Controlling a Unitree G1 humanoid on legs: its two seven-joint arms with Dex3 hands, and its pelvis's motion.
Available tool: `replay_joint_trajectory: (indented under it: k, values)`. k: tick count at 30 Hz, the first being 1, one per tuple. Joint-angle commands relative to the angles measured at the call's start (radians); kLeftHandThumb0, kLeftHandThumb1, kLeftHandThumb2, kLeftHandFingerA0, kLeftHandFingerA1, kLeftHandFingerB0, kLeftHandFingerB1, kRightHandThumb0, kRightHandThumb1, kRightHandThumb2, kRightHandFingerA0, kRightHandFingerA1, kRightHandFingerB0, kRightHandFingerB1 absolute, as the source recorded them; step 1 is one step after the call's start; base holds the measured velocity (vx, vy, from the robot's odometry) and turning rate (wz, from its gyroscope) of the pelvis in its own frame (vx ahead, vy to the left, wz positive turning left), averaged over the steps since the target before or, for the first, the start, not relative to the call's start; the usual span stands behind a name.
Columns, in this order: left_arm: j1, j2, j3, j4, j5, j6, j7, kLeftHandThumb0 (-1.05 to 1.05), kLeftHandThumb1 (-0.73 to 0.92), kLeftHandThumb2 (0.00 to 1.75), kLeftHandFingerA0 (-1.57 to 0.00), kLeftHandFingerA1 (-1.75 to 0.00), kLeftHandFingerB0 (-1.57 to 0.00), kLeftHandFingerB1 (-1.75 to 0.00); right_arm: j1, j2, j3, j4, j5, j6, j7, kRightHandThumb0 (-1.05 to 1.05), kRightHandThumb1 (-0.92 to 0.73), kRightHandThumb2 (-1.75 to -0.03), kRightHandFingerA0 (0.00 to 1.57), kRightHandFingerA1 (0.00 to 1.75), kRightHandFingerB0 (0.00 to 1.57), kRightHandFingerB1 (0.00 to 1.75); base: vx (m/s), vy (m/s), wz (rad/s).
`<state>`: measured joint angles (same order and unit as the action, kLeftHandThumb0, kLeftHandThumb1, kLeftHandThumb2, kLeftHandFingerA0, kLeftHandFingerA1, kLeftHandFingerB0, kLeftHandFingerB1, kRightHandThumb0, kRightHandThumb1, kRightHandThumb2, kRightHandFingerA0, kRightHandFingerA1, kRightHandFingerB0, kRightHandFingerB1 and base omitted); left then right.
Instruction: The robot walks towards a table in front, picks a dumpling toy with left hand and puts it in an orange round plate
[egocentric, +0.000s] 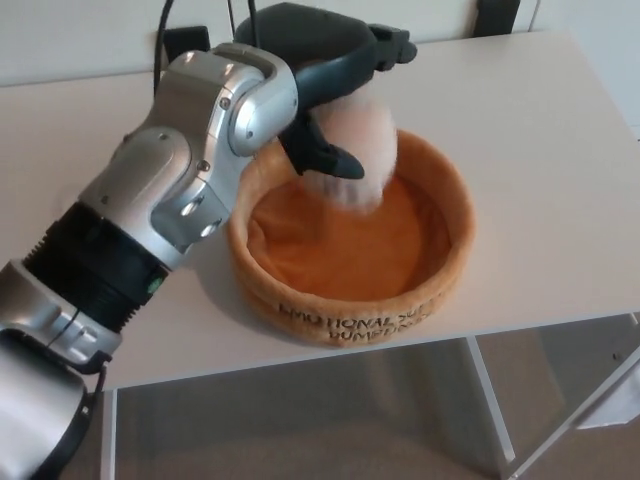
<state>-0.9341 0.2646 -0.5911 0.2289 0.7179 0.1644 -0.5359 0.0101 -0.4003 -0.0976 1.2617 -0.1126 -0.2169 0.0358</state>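
Table (560, 180): white top, carrying the plate near its front edge.
Left arm (170, 190): silver and black, reaching in from the lower left across the table to the plate's far left rim.
Orange round plate (452, 250): soft plush with a raised wall, dark lettering along its front side.
Left hand (325, 75): black fingers open above the dumpling toy, releasing it from above.
Dumpling toy (365, 150): pale cream plush, blurred, dropping into the back of the plate, its lower end down near the orange base.
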Motion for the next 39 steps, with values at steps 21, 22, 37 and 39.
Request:
replay_joint_trajectory:
  k: [21, 22, 37, 39]
  values:
    - [0.187, 0.063, 0.186, -0.451, -0.023, 0.017, -0.048, -1.04, 0.75, 1.1, -0.15, -0.25, 0.0, -0.06, 0.006, -0.019, 0.019, -0.005, -0.006, 0.001, 0.008, -0.36, -0.56, -0.57, 0.83, 0.57, 0.52, 0.4, 0.0, 0.0, 0.0]
    - [0.208, 0.064, 0.212, -0.503, -0.03, 0.013, -0.037, -1.04, 0.75, 1.1, -0.15, -0.25, 0.0, -0.06, 0.008, -0.019, 0.021, -0.005, -0.008, 0.002, 0.006, -0.36, -0.56, -0.57, 0.83, 0.57, 0.52, 0.4, 0.0, 0.0, 0.0]
    - [1.043, 0.189, 0.946, -1.201, -0.515, -0.261, -0.216, -0.89, 0.76, 0.64, -0.19, -0.39, -0.22, -0.3, 0.058, -0.022, 0.049, 0.016, -0.028, 0.015, -0.005, -0.38, -0.54, -0.56, 0.84, 0.6, 0.52, 0.41, 0.0, 0.0, 0.0]
    - [1.142, 0.186, 0.992, -1.196, -0.57, -0.333, -0.224, -0.89, 0.76, 0.64, -0.19, -0.39, -0.22, -0.3, 0.065, -0.025, 0.054, 0.019, -0.032, 0.012, -0.007, -0.38, -0.54, -0.56, 0.84, 0.6, 0.52, 0.41, 0.0, 0.0, 0.0]
